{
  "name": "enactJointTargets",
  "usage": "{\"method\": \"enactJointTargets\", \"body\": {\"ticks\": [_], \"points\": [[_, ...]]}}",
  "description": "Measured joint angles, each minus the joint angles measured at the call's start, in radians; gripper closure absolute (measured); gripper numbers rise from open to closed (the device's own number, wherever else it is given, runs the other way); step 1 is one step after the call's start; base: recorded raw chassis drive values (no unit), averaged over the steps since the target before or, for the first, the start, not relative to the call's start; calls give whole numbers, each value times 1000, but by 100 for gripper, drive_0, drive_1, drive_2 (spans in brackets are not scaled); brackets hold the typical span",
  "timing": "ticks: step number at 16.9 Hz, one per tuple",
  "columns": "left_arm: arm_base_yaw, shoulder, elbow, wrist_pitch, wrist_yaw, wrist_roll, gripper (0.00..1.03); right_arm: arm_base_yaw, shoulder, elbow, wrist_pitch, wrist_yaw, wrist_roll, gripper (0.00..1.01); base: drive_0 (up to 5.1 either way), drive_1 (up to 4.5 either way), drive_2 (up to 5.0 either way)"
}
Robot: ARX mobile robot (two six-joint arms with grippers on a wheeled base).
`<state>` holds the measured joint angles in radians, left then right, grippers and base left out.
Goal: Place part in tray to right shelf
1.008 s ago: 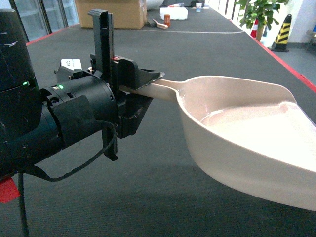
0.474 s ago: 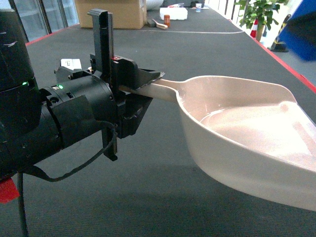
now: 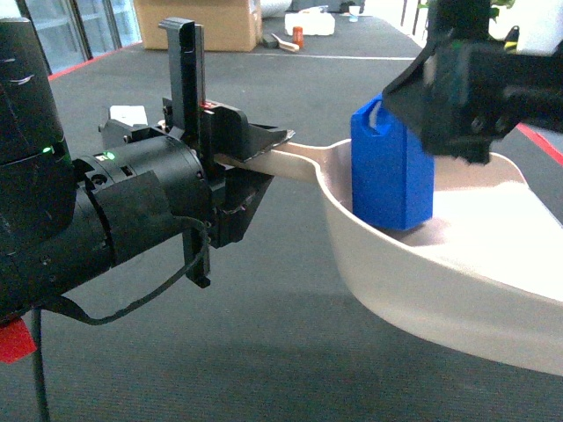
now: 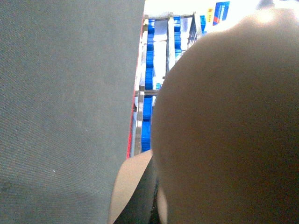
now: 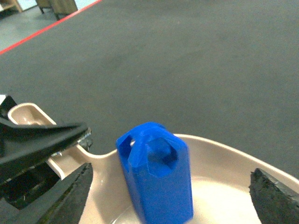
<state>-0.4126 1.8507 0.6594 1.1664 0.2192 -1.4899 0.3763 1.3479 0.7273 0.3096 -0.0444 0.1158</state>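
The left claw (image 3: 255, 163) is clamped on the flat handle of the tray (image 3: 422, 281), holding the pale scoop above the dark table top (image 3: 264, 352), its bowl reaching toward 4 o'clock in the head view. The part (image 3: 393, 167) stands upright inside the bowl, at the handle end, near the curved rim at about 10 o'clock of the bowl.

The right claw (image 5: 168, 191) is spread wide: in the right wrist view its two dark fingers (image 5: 70, 196) sit well apart at either side of the part (image 5: 156, 179), neither touching it. In the head view that claw (image 3: 466, 105) hangs blurred just above and at 2 o'clock of the part.

The left wrist view is mostly filled by the tray's underside (image 4: 224, 130); past it, at 12 o'clock, a metal rack (image 4: 140, 116) with blue crates (image 4: 148, 79) shows, too washed out to tell whether it is the right shelf.

A cardboard box (image 3: 224, 22) and a potted plant (image 3: 440, 18) stand far off at the top of the head view.
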Motion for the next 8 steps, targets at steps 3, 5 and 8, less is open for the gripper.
{"method": "enactJointTargets", "body": {"ticks": [3,5,8], "points": [[0,0,0,0,2,0,87,109,-325,-11,-41,68,149,3,0,0,0],[2,0,0,-1,0,0,87,458,-574,29,151,251,459,3,0,0,0],[-9,0,1,0,4,-1,87,740,-439,35,269,571,507,3,0,0,0]]}}
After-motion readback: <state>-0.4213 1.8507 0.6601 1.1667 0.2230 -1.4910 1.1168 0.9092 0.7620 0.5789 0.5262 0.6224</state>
